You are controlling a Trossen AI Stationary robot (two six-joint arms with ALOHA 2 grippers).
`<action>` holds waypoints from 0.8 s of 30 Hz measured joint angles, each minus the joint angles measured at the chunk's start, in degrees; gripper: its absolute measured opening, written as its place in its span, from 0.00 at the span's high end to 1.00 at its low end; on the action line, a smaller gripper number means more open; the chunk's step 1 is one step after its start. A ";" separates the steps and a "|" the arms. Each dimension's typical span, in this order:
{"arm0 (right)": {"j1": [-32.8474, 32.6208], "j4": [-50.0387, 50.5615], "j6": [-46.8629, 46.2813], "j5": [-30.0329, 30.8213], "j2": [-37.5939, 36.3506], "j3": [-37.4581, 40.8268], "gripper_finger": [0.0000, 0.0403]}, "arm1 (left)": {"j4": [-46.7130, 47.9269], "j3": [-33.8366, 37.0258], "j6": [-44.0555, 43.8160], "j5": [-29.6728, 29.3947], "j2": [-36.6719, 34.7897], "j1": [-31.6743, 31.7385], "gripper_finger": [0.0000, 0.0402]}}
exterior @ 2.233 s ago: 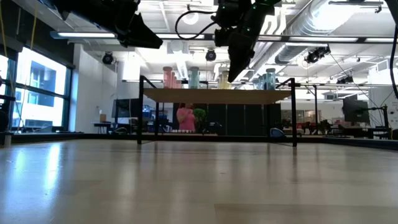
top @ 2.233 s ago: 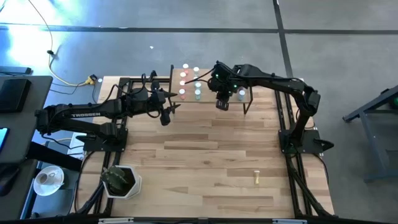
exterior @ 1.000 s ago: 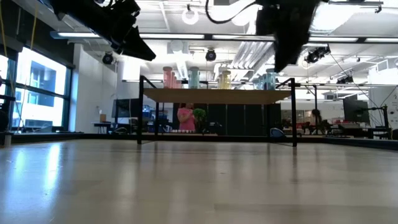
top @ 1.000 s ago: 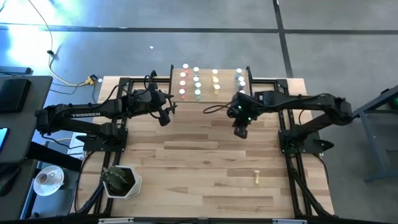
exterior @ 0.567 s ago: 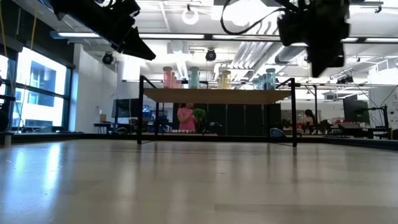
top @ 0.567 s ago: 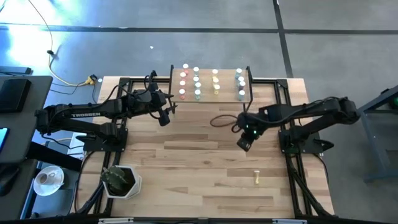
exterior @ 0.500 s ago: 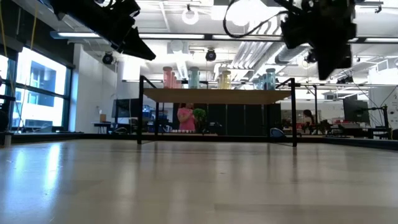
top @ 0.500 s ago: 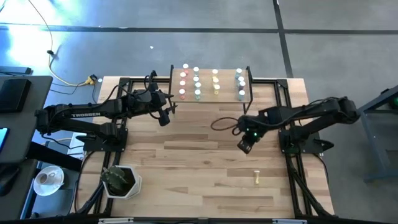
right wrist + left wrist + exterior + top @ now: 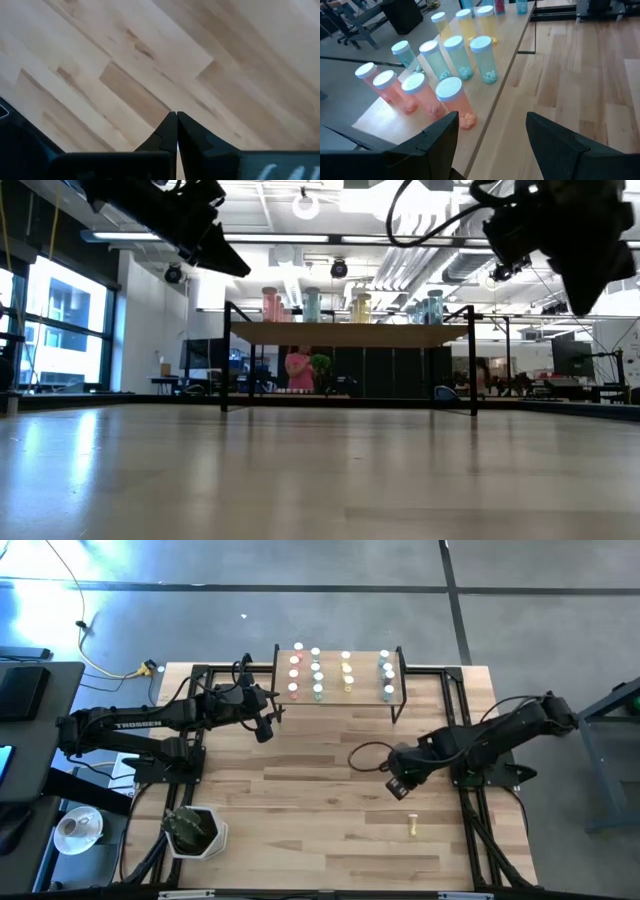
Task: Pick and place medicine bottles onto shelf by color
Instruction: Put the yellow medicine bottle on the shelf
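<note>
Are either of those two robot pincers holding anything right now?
No. The left pincer is open and empty beside the shelf; the right pincer is shut on nothing.

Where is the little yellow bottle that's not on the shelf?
In the high view, the yellow bottle lies alone on the tabletop, right near side, just past the shut right gripper and far from the shelf.

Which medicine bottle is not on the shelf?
The yellow bottle lying on its side on the tabletop, just in front of the right gripper; the others stand upright on the shelf.
</note>
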State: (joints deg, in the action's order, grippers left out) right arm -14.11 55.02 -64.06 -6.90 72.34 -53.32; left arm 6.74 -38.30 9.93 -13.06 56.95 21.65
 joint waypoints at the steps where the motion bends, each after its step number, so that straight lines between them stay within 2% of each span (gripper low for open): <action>1: -0.72 -0.02 -1.11 -0.02 0.00 0.00 1.00 | 0.00 0.00 -0.54 0.00 0.00 0.00 0.44; 7: -5.06 -0.02 -6.49 0.61 0.00 0.00 1.00 | -0.04 0.00 -3.92 0.71 0.00 0.00 0.44; 14: -10.69 -0.02 -15.67 5.00 0.04 0.00 1.00 | -0.08 0.00 -6.34 8.16 0.00 -0.45 0.44; 24: -18.06 -0.06 -26.58 5.02 0.04 0.00 1.00 | -0.09 0.00 -6.77 7.87 0.00 -3.40 0.44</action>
State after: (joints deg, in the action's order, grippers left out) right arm -32.17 54.96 -90.64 -1.88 72.38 -53.32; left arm 6.66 -38.30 3.16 -5.19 56.95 18.25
